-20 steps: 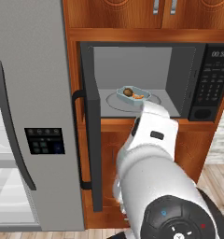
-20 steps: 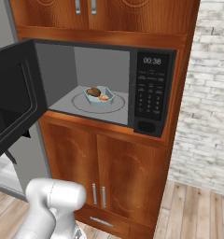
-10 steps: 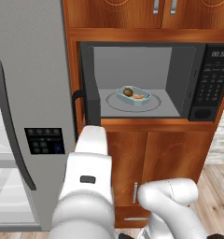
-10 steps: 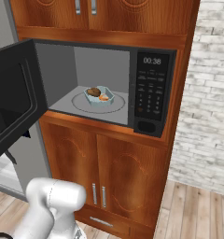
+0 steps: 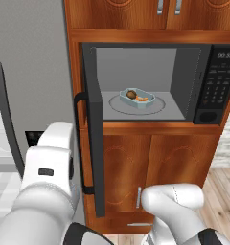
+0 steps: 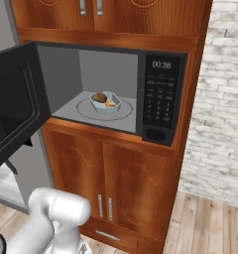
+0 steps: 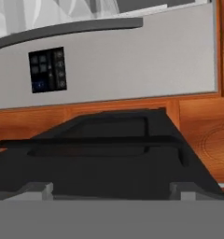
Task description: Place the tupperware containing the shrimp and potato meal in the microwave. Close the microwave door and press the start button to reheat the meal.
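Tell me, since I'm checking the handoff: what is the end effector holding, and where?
Nothing. The end effector is open, facing the door; the tub sits in the microwave.

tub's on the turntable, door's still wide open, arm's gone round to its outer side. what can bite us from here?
1. The open tool faces the microwave door near its handle; the fingertips could snag the bar instead of pushing the panel.
2. The fridge stands right beside the door, so the arm has little room to swing.
3. A hard shove could jolt the tub on the turntable.
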